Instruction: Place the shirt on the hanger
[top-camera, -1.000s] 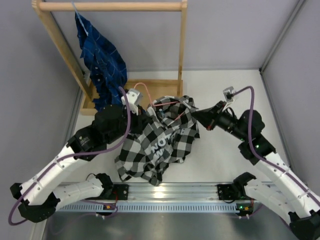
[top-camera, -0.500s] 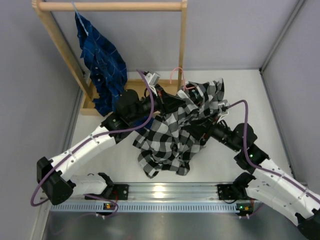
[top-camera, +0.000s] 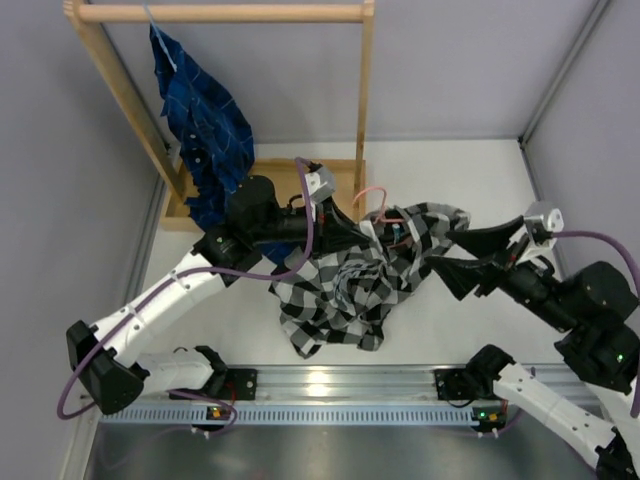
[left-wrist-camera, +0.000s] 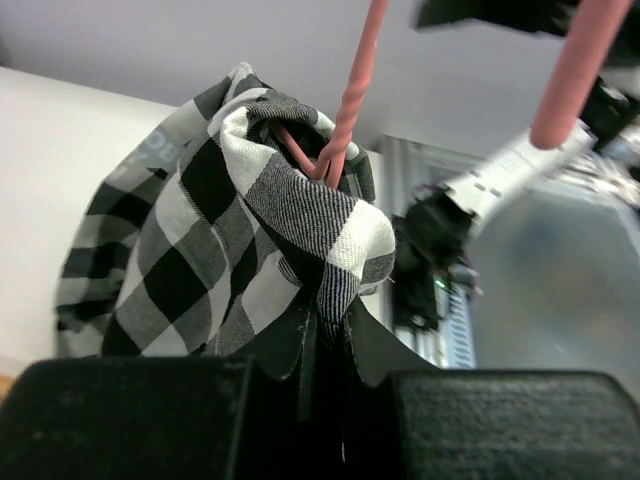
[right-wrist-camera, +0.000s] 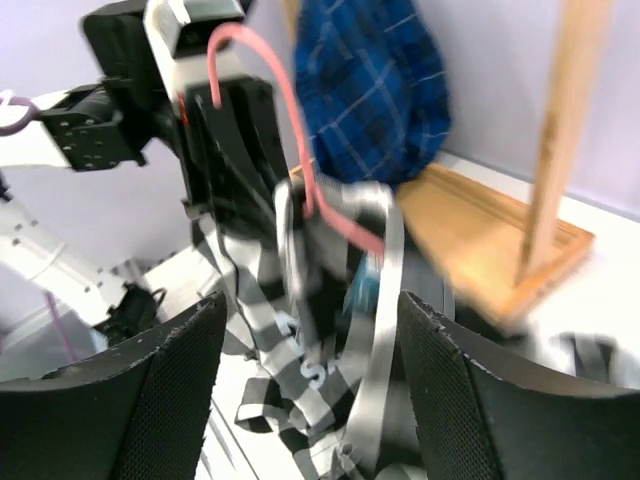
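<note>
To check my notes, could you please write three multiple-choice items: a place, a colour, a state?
1. Where does the dark blue shirt hang? A) on the wooden rack B) on the right arm C) on the table
2. What colour is the hanger in the checked shirt? A) blue B) pink C) white
3. How is the right gripper? A) shut on fabric B) shut on wire C) open
1 A, it drapes from the rack; 2 B, pink wire rises from the fabric; 3 C, its fingers stand apart.
</note>
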